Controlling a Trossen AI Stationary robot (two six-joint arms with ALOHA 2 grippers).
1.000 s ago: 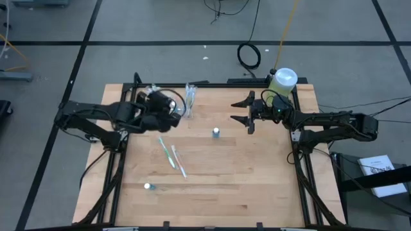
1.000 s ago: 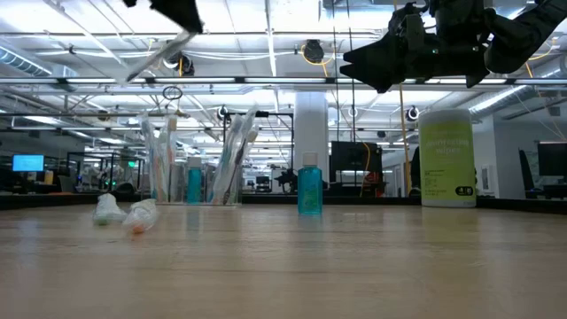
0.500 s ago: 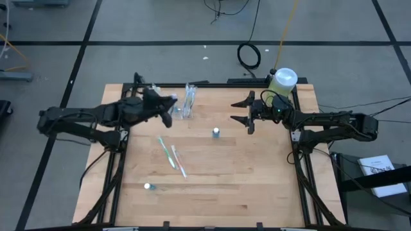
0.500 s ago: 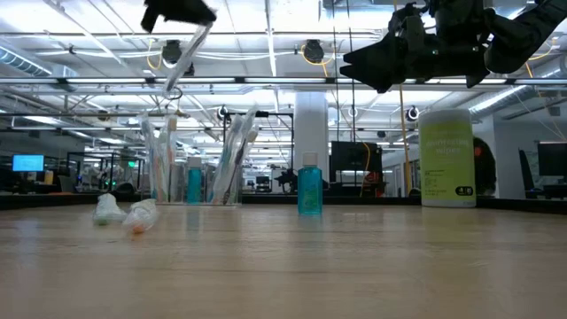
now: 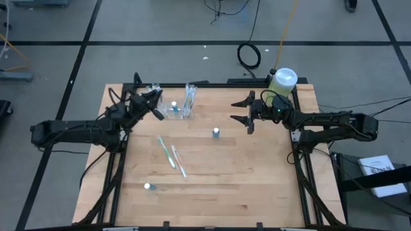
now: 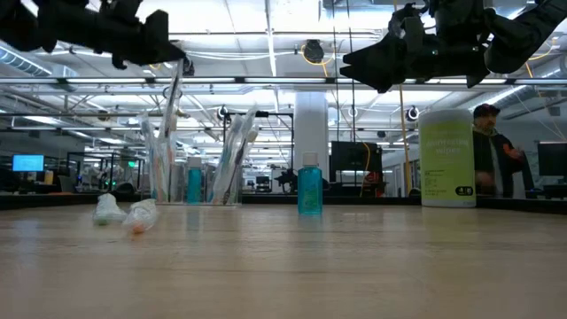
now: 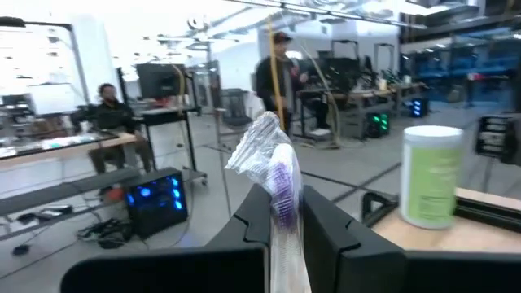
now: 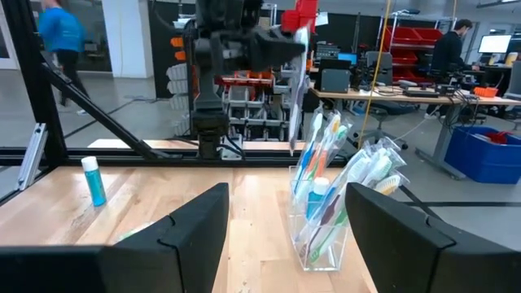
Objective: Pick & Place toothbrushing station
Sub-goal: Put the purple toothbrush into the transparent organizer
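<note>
The toothbrushing station is a clear holder with brushes and a blue tube in it, standing on its base at the table's far left. My left gripper hovers just left of and above the station, shut on a plastic-wrapped toothbrush. My right gripper is open and holds nothing, high over the far right. My left gripper pinches the wrapped toothbrush between its two fingers near the bristle end; the crumpled wrapper tip sticks up past them. The fingers lie level, coming from the table's left, across the brush. The brush hangs nearly upright, lifted clear, its lower end above the station.
Two wrapped toothbrushes lie at the table's middle left. A small blue bottle stands mid-table, another small one near the front left. A large green bottle with a white cap stands at the far right corner.
My left gripper has drawn back toward the table's left, sunk lower, and tipped from slanting down to about level. It stays shut on the wrapped toothbrush, which has swung from a slant to nearly upright over the station.
</note>
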